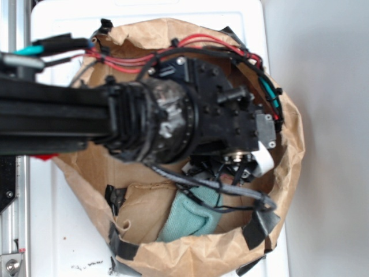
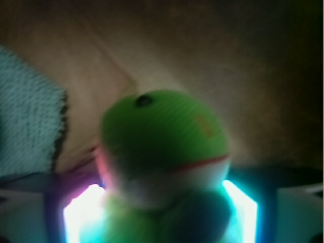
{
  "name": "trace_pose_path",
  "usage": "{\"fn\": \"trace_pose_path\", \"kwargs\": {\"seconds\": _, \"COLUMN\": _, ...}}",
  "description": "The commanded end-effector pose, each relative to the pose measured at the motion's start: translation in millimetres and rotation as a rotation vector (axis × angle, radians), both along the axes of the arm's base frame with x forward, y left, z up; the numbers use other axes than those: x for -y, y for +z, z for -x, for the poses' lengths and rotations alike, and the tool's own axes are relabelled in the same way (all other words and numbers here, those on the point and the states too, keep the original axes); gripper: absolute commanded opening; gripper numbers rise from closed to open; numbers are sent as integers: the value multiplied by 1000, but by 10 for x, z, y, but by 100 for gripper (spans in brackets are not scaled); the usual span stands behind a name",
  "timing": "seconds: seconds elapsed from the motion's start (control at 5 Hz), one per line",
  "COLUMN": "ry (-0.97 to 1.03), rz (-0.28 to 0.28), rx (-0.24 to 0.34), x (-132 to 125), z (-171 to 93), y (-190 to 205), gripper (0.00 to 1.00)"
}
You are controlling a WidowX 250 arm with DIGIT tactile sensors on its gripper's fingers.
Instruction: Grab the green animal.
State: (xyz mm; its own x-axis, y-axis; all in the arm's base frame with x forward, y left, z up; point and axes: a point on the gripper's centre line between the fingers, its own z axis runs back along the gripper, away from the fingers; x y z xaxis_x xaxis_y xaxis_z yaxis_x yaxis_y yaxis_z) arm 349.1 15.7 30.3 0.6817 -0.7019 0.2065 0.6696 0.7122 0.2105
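Fingers [image 2: 162, 212] sit low inside the crumpled brown paper bag [image 1: 288, 167], with the small fuzzy lime-green plush animal [image 2: 164, 147] right between them, filling the wrist view. Its round green head, white band and thin red line are visible, blurred. Finger pads [image 2: 83, 212] glow on both flanks of the toy, very close to it; cannot tell whether they are actually pressing it or how wide they stand. Folded teal knitted cloth [image 1: 190, 216] lies just beside the fingers on the bag floor. From the exterior view the black arm body [image 1: 190, 115] hides the toy. Bag stands on the white worktop [image 1: 57, 231].
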Motion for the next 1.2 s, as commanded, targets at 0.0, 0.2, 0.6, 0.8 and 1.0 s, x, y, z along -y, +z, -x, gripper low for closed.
{"fn": "trace_pose_path", "kwargs": {"seconds": 0.0, "ry": 46, "rz": 13, "rx": 23, "x": 4, "z": 10, "y": 161, "gripper": 0}}
{"fn": "trace_pose_path", "kwargs": {"seconds": 0.2, "ry": 135, "rz": 69, "rx": 53, "x": -106, "z": 131, "y": 583, "gripper": 0}}
{"fn": "trace_pose_path", "kwargs": {"seconds": 0.6, "ry": 328, "rz": 133, "rx": 43, "x": -259, "z": 400, "y": 1311, "gripper": 0}}
{"fn": "trace_pose_path", "kwargs": {"seconds": 0.8, "ry": 443, "rz": 138, "rx": 12, "x": -294, "z": 481, "y": 1579, "gripper": 0}}
{"fn": "trace_pose_path", "kwargs": {"seconds": 1.0, "ry": 493, "rz": 166, "rx": -26, "x": -281, "z": 559, "y": 1747, "gripper": 0}}
